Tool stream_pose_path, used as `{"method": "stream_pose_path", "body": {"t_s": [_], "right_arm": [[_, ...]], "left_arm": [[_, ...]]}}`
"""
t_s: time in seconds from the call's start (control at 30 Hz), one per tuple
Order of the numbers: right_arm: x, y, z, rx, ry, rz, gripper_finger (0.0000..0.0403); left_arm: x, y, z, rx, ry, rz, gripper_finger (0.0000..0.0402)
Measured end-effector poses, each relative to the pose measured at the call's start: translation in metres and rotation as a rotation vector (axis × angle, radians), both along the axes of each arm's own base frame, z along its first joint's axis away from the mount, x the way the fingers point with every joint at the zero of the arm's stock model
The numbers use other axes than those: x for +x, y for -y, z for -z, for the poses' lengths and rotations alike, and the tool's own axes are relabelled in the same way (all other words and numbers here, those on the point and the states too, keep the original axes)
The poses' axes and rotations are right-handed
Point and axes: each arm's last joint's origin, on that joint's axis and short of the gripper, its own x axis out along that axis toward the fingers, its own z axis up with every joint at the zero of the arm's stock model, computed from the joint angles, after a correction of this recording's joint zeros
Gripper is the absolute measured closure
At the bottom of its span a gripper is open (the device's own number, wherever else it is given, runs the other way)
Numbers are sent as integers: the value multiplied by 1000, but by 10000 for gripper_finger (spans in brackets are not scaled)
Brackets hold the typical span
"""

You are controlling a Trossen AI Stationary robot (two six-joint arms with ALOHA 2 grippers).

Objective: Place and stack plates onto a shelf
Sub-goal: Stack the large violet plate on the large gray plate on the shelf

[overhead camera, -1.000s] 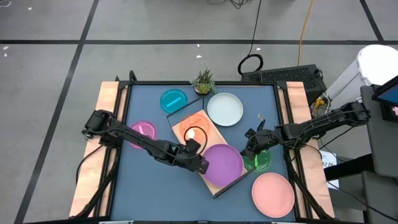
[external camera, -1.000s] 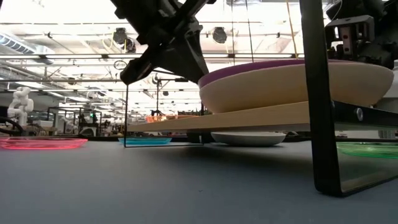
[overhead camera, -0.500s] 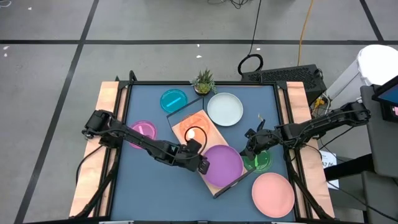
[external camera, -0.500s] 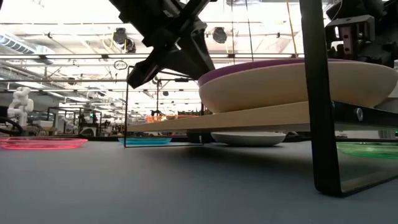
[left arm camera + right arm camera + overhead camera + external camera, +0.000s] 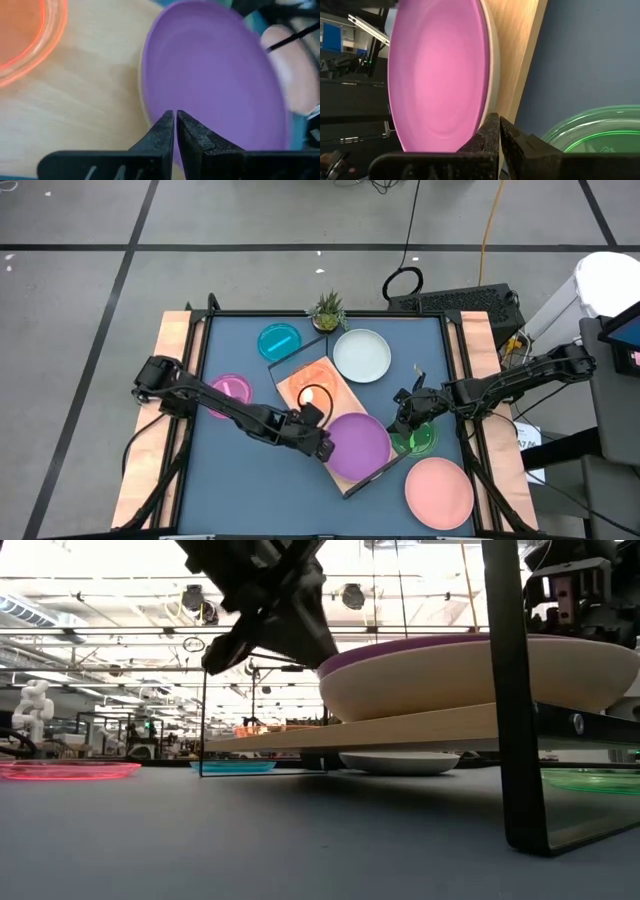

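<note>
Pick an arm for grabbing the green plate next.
Right. The right gripper, fingers shut, hovers right beside the green plate; the left gripper sits across the shelf at the purple plate.

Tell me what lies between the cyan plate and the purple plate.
In the high view, the orange plate lies between the cyan plate and the purple plate, resting on the shelf, whose far end also falls in that stretch.
</note>
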Motion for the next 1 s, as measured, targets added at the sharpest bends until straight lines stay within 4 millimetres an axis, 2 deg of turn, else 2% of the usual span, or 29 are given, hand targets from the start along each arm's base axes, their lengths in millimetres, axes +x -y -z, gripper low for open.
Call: {"method": "stream_pose_path", "body": {"t_s": [0.23,0.4,0.73,0.93,1.0], "right_arm": [[0,0,0,-7,3,-9,403],[0,-1,0,-2,4,-32,403],[0,-1,0,-5,5,-36,403],[0,-1,0,-8,7,-38,403],[0,-1,0,-7,11,-39,403]], "left_arm": [[2,-5,0,17,-5,1,378],[2,-9,-8,11,40,-18,378],[0,-12,-4,39,-16,6,378],[-3,-15,-19,31,26,-17,378],[-6,-16,-15,40,-17,-9,378]]}}
